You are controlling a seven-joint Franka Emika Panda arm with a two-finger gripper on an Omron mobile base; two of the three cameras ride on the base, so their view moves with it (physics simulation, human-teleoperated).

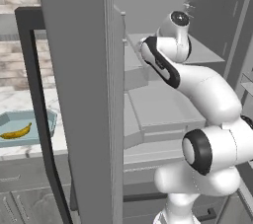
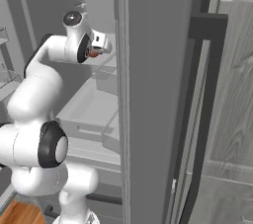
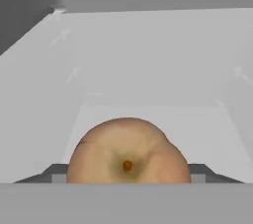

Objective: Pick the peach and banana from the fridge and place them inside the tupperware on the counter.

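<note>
My arm reaches into the open fridge [image 1: 79, 94] at an upper shelf. In the hand view the peach [image 3: 127, 154], orange-tan with a dark stem dot, sits between my gripper [image 3: 127, 174] on the pale shelf. The dark fingertips [image 3: 55, 172] press against its two sides. From the right base view a bit of the red-orange peach [image 2: 92, 54] shows at the gripper [image 2: 97, 50]. The yellow banana [image 1: 16, 131] lies inside the blue-grey tupperware [image 1: 47, 119] on the white counter [image 1: 15, 102], left of the fridge door.
The open fridge door with its black bar handle [image 1: 37, 109] stands between the arm and the counter. Pale shelves and drawers [image 1: 158, 104] lie below the hand. A second grey door panel [image 2: 153, 94] rises right of the arm, with grey cabinets [image 2: 232, 94] beyond it.
</note>
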